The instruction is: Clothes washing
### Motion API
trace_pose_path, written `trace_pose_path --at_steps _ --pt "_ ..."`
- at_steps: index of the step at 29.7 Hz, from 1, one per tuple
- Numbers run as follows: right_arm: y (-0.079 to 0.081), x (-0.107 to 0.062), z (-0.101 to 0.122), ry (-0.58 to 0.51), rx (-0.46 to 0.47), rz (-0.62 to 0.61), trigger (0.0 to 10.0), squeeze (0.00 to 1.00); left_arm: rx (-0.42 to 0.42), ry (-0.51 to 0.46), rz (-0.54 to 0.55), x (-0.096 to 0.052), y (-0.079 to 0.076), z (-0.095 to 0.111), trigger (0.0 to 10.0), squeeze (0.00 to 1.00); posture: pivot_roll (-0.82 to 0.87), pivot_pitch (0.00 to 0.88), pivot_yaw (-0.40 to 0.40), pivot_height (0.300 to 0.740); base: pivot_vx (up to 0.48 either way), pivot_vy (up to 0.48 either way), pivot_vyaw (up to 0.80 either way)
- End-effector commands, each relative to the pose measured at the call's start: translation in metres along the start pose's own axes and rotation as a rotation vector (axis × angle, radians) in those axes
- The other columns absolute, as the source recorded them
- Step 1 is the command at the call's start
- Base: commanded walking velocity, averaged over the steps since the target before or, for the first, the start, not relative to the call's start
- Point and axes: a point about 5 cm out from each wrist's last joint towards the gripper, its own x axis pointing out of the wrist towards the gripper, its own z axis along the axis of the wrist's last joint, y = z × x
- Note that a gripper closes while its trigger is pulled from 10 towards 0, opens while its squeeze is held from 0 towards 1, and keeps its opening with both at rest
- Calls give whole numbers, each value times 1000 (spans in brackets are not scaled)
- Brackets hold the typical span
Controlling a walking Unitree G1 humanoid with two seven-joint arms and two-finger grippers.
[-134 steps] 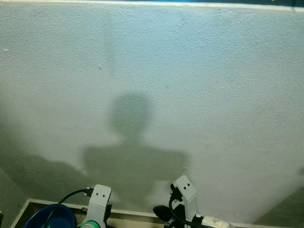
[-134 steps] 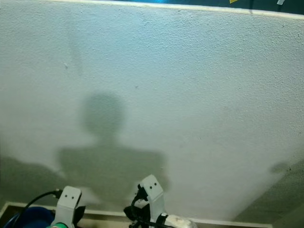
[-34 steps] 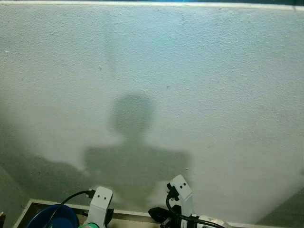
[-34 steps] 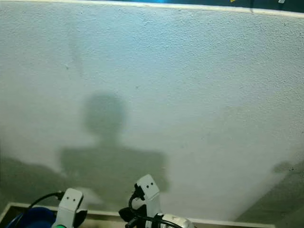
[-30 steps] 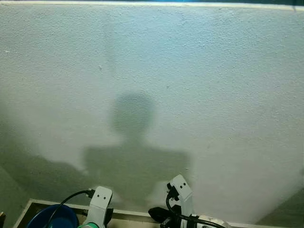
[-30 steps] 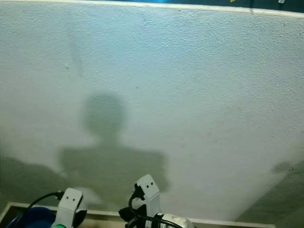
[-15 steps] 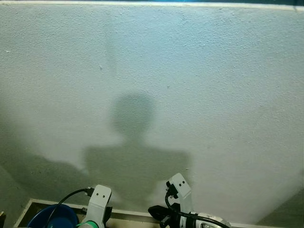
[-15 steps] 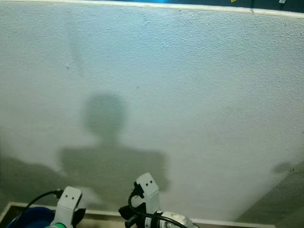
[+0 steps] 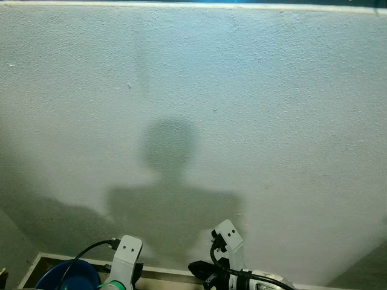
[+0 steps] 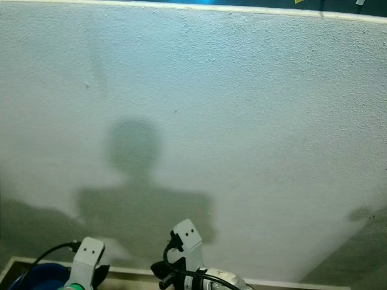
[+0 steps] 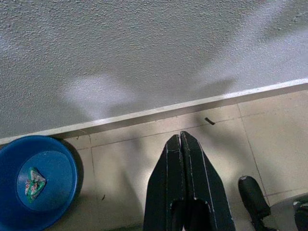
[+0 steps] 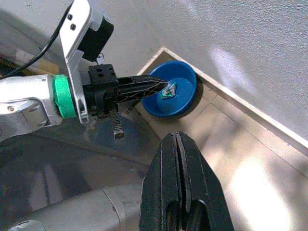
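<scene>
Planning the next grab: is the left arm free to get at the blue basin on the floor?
Probably yes. The blue basin sits on bare tile by the wall, and nothing lies between it and the left gripper, though its jaws are shut and would need opening.

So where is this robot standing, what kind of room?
Hard to say; maybe a washing corner. A rough white wall meets a tiled floor, and a blue basin sits on the floor by the wall.

A rough, white textured plaster wall stood ahead, with a pale skirting strip along its foot. Below lay a beige tiled floor, and a small dark scrap lay on the tiles just beside the strip.
</scene>
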Motion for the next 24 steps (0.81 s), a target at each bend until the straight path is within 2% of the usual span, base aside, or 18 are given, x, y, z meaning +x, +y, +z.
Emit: trace_pose_path --at_steps 1,3,4,6,7,8,14,15,22,24 --pt "0 1 -7 19 8 8 10000 0 0 50 -15 -3 -4 -15 10000 0 -28 6 55 740 0 0 0" --pt "-1 1 -8 19 8 7 10000 0 4 53 -19 -3 -5 -16 10000 0 -28 6 55 740 0 0 0" --pt "0 3 -4 19 -43 -2 10000 0 9 78 -21 -2 -7 -19 10000 0 -40 21 69 740 0 0 0" --pt "1 4 -3 19 -49 -5 10000 0 9 84 -30 -1 -9 -19 10000 0 -41 17 73 740 0 0 0" --pt "0 2 -3 -9 -23 -25 10000 0 56 52 -82 -1 -17 -15 10000 0 -46 23 73 740 0 0 0" --pt "-1 1 -3 -13 -12 -20 10000 0 64 25 -92 1 -19 -9 10000 0 -46 42 72 740 0 0 0" --pt "-4 2 2 -1 -43 -27 10000 0 66 14 -68 7 -17 3 10000 0 -48 39 72 740 0 0 0" --pt "-5 1 2 3 -50 -30 10000 0 67 16 -69 8 -18 4 10000 0 -40 64 70 740 0 0 0" --pt "-5 1 0 -7 -32 -22 10000 0 43 21 -47 7 -15 2 10000 0 -25 84 66 740 0 0 0" --pt "-3 0 -2 -4 -32 -9 10000 0 32 22 -42 6 -14 -1 10000 0 -17 52 54 740 0 0 0"
